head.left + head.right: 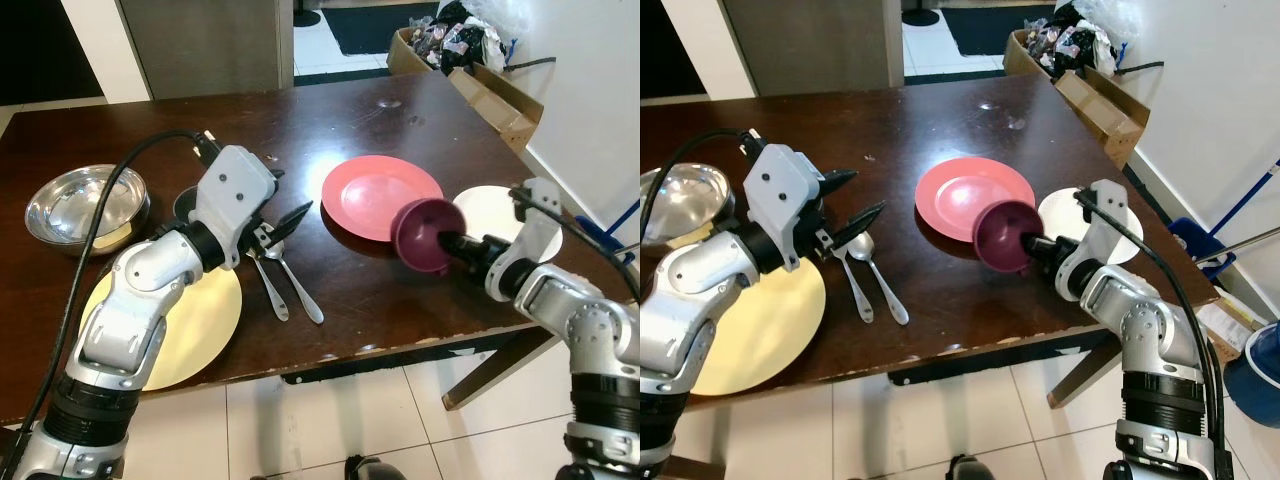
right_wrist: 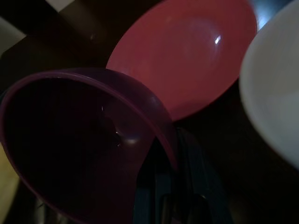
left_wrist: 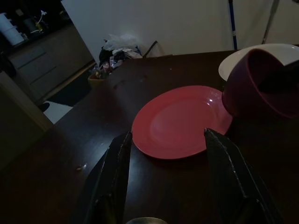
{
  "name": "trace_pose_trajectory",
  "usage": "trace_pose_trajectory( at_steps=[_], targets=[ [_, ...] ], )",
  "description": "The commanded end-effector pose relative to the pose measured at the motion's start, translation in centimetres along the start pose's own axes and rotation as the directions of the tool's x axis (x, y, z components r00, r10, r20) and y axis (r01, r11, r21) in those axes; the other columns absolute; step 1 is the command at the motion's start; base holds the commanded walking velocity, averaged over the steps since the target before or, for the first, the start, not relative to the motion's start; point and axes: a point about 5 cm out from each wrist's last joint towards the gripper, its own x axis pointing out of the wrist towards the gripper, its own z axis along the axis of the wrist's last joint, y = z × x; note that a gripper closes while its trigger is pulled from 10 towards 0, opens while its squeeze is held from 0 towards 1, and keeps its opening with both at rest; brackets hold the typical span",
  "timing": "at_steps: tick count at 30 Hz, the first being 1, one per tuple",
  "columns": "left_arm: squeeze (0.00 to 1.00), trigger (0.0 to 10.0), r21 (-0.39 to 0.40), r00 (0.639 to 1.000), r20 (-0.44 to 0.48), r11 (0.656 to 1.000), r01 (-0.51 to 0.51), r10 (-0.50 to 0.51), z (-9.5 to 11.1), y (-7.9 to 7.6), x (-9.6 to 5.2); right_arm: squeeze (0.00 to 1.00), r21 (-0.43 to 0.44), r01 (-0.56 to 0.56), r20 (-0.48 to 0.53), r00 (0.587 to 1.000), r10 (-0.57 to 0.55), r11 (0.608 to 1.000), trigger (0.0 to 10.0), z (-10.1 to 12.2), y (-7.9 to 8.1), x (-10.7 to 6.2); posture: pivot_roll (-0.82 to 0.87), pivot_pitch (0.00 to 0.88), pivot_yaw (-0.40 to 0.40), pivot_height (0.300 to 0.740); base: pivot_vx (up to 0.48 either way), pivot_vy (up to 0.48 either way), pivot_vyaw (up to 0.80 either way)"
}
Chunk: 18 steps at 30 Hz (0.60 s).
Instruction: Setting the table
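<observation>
My right gripper [image 1: 453, 241] is shut on the rim of a purple bowl [image 1: 424, 236]. It holds the bowl tilted on its side just above the table, at the near edge of a pink plate [image 1: 380, 193]. A white plate [image 1: 492, 208] lies right behind that gripper. My left gripper [image 1: 860, 197] hovers open and empty over two metal spoons [image 1: 285, 278], and its fingers [image 3: 116, 179] point toward the pink plate [image 3: 180, 120]. A yellow plate [image 1: 195, 320] lies at the near left under my left arm.
A steel bowl [image 1: 85, 205] sits at the far left of the dark wooden table [image 1: 350, 110], with a small dark bowl [image 1: 184, 203] beside it. Cardboard boxes [image 1: 500, 95] and clutter stand past the table's back right corner. The table's near edge runs just below the plates.
</observation>
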Motion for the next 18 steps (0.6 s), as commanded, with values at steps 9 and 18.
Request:
trace_pose_trajectory(
  at_steps=[9, 18],
  targets=[
    [0.0, 10.0, -0.005, 1.0, -0.009, 1.0, 0.028, -0.028, -0.2, -0.8, 0.2, 0.0, 0.091, 0.028, -0.1, 0.995, -0.019, 0.995, 10.0, -1.0, -1.1, -0.7, -0.12, 0.068, 0.044, 0.74, 0.0, 0.0, 0.0],
    [0.0, 10.0, -0.005, 0.999, -0.007, 0.999, 0.037, -0.037, 0.0, -1.0, 0.4, 0.0, 0.109, -0.076, -0.174, 0.98, 0.095, 0.991, 10.0, -3.3, 0.7, 0.7, -0.11, 0.074, 0.053, 0.74, 0.0, 0.0, 0.0]
  ],
)
